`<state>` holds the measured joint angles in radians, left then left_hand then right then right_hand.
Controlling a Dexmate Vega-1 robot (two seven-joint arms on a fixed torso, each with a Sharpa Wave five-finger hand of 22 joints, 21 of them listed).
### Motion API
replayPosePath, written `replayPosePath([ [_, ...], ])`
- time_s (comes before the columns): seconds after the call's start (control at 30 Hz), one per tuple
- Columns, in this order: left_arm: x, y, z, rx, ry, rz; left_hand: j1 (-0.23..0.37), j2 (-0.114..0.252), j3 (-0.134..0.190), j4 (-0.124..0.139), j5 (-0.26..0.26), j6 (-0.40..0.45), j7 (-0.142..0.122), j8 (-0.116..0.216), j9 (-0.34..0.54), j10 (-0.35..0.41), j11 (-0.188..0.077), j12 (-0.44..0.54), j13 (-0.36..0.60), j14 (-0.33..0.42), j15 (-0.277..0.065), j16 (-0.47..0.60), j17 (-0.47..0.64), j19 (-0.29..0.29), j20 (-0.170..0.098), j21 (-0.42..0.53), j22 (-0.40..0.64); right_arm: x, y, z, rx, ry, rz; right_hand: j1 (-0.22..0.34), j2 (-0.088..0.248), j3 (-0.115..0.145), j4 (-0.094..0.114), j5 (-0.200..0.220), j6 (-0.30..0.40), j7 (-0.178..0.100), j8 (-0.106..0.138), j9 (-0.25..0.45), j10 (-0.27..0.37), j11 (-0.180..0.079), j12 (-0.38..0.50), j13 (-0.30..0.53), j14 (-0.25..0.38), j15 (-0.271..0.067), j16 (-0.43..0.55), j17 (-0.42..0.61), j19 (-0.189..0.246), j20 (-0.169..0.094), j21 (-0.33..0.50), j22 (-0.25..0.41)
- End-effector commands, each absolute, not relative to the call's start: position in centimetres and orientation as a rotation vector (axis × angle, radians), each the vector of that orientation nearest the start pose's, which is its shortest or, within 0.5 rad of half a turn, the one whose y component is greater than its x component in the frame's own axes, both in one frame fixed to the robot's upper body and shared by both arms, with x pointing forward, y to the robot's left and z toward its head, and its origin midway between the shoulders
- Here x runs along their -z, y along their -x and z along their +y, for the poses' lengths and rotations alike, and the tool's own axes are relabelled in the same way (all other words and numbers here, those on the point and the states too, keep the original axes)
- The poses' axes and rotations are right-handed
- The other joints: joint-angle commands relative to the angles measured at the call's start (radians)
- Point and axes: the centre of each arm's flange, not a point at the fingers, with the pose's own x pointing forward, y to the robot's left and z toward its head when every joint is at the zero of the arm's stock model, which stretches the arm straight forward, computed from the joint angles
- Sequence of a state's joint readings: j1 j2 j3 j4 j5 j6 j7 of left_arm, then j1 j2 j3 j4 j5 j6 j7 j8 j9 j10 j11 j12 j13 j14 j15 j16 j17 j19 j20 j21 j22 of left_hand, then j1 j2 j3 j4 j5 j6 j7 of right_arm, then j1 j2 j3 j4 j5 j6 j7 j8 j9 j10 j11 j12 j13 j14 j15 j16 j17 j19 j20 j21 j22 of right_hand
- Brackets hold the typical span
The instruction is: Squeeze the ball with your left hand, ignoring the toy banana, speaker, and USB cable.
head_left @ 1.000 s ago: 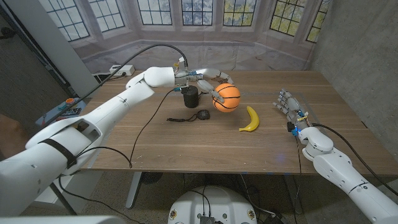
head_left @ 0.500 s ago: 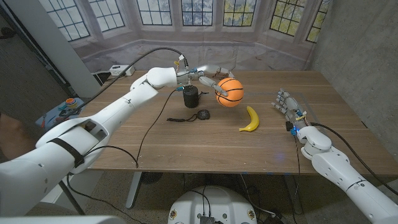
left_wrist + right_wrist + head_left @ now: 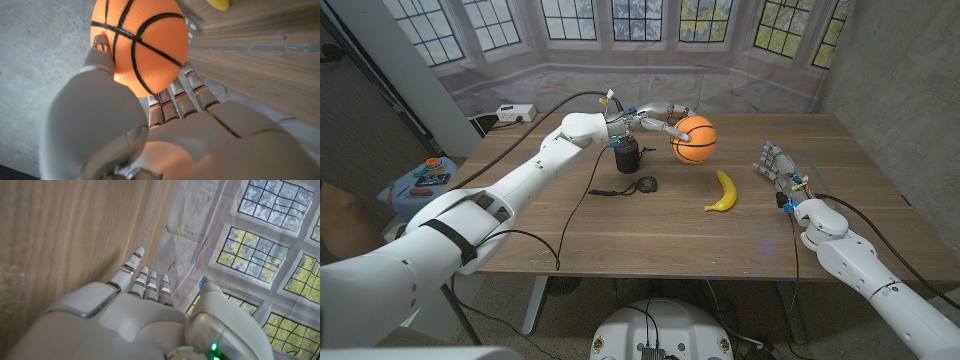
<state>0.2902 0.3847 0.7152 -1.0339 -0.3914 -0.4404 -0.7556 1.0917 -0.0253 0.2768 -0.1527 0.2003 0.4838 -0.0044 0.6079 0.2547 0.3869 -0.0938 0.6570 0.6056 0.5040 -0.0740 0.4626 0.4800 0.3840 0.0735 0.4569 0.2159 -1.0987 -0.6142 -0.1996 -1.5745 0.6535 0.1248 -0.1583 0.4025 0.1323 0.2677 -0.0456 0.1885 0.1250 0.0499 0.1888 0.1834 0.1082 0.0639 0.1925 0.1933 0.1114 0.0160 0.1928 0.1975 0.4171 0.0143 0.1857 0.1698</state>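
Note:
An orange ball [image 3: 694, 138] with black basketball lines hangs above the far middle of the wooden table [image 3: 650, 235]. My left hand [image 3: 662, 123] holds it off the surface, fingers wrapped around its left side. In the left wrist view the ball [image 3: 139, 41] sits between the thumb and the fingers [image 3: 175, 102] of my left hand [image 3: 165, 135]. My right hand [image 3: 780, 166] stands at the right side of the table with straight fingers and holds nothing. In the right wrist view my right hand [image 3: 145, 305] shows its fingers [image 3: 146, 282] held together along the wood.
A yellow toy banana [image 3: 723, 191] lies right of centre. A black speaker [image 3: 627, 155] stands under my left forearm, with a black USB cable [image 3: 629, 187] coiled just in front of it. A white power strip [image 3: 514, 112] lies at the far left edge.
My left hand has carried the ball, already off the table, slightly up and to the right. My right hand has stayed in place.

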Motion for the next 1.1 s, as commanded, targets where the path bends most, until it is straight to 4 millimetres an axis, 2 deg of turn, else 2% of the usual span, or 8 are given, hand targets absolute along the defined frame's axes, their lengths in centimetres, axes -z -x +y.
replayPosePath([
  [0.03, -10.1, -65.2, 9.2, 1.074, -0.46, -0.674, 0.109, 0.13, 0.002, 0.006, 0.009, -0.008, 0.009, 0.144, 0.114, -0.004, 0.005, 0.004, 0.007, 0.005, 0.003, 0.001, 0.006, -0.003, 0.004, 0.006, 0.002, 6.7, -60.8, -34.5, -0.018, -0.051, -0.471, -0.007, -0.003, 0.001, -0.006, 0.0, 0.01, 0.0, 0.005, 0.004, 0.002, 0.003, 0.004, 0.002, 0.005, 0.002, 0.009, 0.003, 0.004, 0.006, 0.008, 0.002],
  [0.5, -8.4, -65.5, 9.2, 1.125, -0.323, -0.607, 0.103, 0.13, -0.001, 0.005, 0.013, -0.027, 0.016, 0.135, 0.107, -0.015, 0.01, -0.002, 0.014, -0.001, 0.011, -0.001, 0.013, -0.014, 0.01, 0.008, 0.002, 7.0, -60.6, -33.9, -0.016, -0.055, -0.472, -0.008, -0.003, 0.002, -0.007, 0.0, 0.01, 0.0, 0.005, 0.004, 0.003, 0.002, 0.004, 0.002, 0.005, 0.0, 0.009, 0.003, 0.005, 0.007, 0.008, 0.002],
  [0.67, -8.0, -65.6, 9.4, 1.136, -0.292, -0.587, 0.101, 0.126, -0.003, 0.004, 0.014, -0.057, 0.028, 0.12, 0.101, -0.041, 0.028, -0.014, 0.017, -0.012, 0.014, -0.007, 0.015, -0.024, 0.015, 0.008, 0.002, 7.1, -60.4, -33.6, -0.013, -0.055, -0.47, -0.009, -0.002, 0.002, -0.008, 0.0, 0.01, 0.0, 0.005, 0.004, 0.003, 0.002, 0.004, 0.002, 0.005, 0.001, 0.009, 0.003, 0.005, 0.008, 0.008, 0.002],
  [0.97, -7.3, -65.6, 9.9, 1.156, -0.238, -0.569, 0.096, 0.123, -0.005, 0.004, 0.014, -0.093, 0.035, 0.101, 0.094, -0.063, 0.035, -0.025, 0.021, -0.027, 0.023, -0.013, 0.018, -0.037, 0.02, 0.007, 0.002, 7.0, -60.2, -33.1, -0.012, -0.049, -0.467, -0.009, -0.002, 0.003, -0.009, 0.0, 0.01, 0.0, 0.005, 0.004, 0.002, 0.002, 0.004, 0.002, 0.005, 0.0, 0.01, 0.003, 0.005, 0.008, 0.008, 0.002],
  [1.1, -7.0, -65.5, 10.1, 1.16, -0.215, -0.561, 0.091, 0.123, -0.007, 0.005, 0.013, -0.11, 0.042, 0.09, 0.089, -0.08, 0.047, -0.034, 0.022, -0.039, 0.029, -0.016, 0.021, -0.045, 0.026, 0.006, 0.002, 6.9, -60.3, -32.9, -0.016, -0.044, -0.465, -0.01, -0.002, 0.003, -0.009, -0.001, 0.011, 0.0, 0.005, 0.004, 0.003, 0.002, 0.004, 0.002, 0.005, 0.0, 0.009, 0.003, 0.005, 0.008, 0.008, 0.002],
])
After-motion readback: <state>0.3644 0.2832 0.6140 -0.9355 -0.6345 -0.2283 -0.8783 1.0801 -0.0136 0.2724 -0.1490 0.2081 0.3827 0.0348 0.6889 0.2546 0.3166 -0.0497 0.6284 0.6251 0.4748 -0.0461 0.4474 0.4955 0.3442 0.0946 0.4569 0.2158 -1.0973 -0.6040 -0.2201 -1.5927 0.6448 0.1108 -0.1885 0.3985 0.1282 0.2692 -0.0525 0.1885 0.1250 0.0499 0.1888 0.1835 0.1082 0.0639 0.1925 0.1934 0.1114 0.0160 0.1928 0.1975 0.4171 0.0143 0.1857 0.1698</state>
